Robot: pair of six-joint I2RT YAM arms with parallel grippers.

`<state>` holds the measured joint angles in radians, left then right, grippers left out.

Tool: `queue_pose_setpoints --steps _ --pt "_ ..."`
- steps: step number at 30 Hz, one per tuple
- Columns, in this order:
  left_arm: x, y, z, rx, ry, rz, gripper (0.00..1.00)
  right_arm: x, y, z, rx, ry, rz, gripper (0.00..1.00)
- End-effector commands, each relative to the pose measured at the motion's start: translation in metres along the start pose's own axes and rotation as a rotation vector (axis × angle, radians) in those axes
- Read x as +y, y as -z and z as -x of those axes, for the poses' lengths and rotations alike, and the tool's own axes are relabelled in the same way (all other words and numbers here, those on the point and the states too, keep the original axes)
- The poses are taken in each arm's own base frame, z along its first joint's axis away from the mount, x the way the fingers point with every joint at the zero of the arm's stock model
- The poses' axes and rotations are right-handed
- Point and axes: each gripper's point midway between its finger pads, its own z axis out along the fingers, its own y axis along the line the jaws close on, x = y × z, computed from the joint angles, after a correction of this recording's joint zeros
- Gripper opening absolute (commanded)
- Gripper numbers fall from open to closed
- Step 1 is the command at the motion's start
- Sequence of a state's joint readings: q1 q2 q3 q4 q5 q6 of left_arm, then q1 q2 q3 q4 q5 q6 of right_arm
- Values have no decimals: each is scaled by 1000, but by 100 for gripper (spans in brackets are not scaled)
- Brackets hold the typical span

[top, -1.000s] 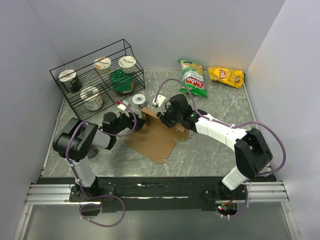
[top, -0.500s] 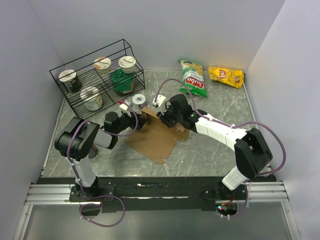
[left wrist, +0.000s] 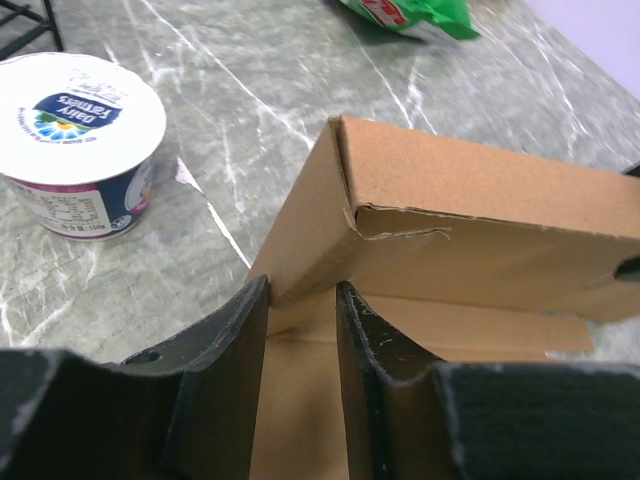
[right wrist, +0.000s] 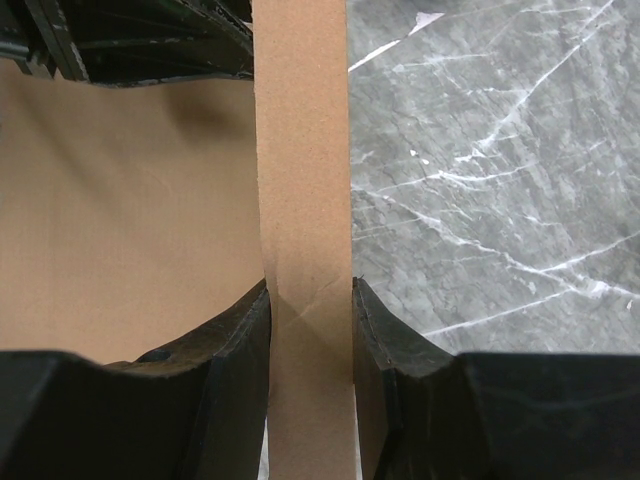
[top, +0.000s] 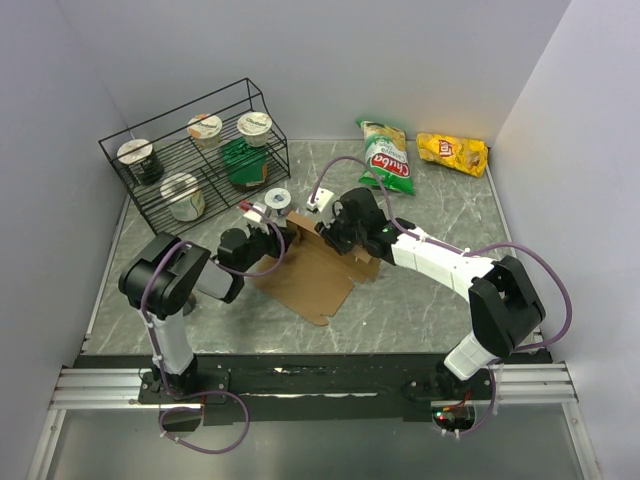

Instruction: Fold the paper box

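The paper box (top: pixel 310 275), a plain brown cardboard sheet, lies mid-table with its far wall folded upright. My left gripper (top: pixel 272 226) is at the box's far left corner. In the left wrist view that raised corner (left wrist: pixel 300 285) fills the gap between the fingertips of the left gripper (left wrist: pixel 300 292), which is shut on it. My right gripper (top: pixel 335 236) is at the far wall's right part. The right wrist view shows the right gripper (right wrist: pixel 310 295) pinching the upright cardboard strip (right wrist: pixel 300 150), both pads pressed against it.
A black wire rack (top: pixel 130 165) holding yogurt cups stands at the back left. One yogurt cup (top: pixel 277 199) (left wrist: pixel 80 140) stands on the table just behind the left gripper. A green chip bag (top: pixel 388 155) and a yellow chip bag (top: pixel 452 152) lie at the back right.
My left gripper has moved right to the box's raised corner and its jaws have closed on it. The right arm and its grip have not moved.
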<state>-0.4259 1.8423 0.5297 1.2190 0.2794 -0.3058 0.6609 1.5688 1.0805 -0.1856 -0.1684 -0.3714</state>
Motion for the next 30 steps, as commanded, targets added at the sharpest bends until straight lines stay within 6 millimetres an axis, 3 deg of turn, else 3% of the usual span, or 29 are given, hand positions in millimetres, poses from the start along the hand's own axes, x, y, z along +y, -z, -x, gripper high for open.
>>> queue_pose_setpoints --steps 1,8,10,16,20,23,27,30 --pt "-14 -14 35 -163 18 13 33 26 -4 -16 50 -7 113 30" --pt "-12 -16 35 -211 116 106 27 27 -5 -17 48 -9 118 30" --pt "-1 -14 36 -236 152 187 25 27 -5 -16 45 -10 118 31" --pt "4 -12 34 -274 208 313 19 28 -5 -15 39 -11 124 31" --pt "3 -11 36 -293 227 354 20 28 -5 -16 40 -11 122 31" --pt "-5 -12 35 -287 215 313 24 28 -5 -15 39 -11 122 31" --pt "-18 -10 34 -274 183 224 45 29 -3 -15 41 -9 125 31" --pt "-22 -9 32 -255 160 190 55 30 -3 -14 36 -10 129 31"
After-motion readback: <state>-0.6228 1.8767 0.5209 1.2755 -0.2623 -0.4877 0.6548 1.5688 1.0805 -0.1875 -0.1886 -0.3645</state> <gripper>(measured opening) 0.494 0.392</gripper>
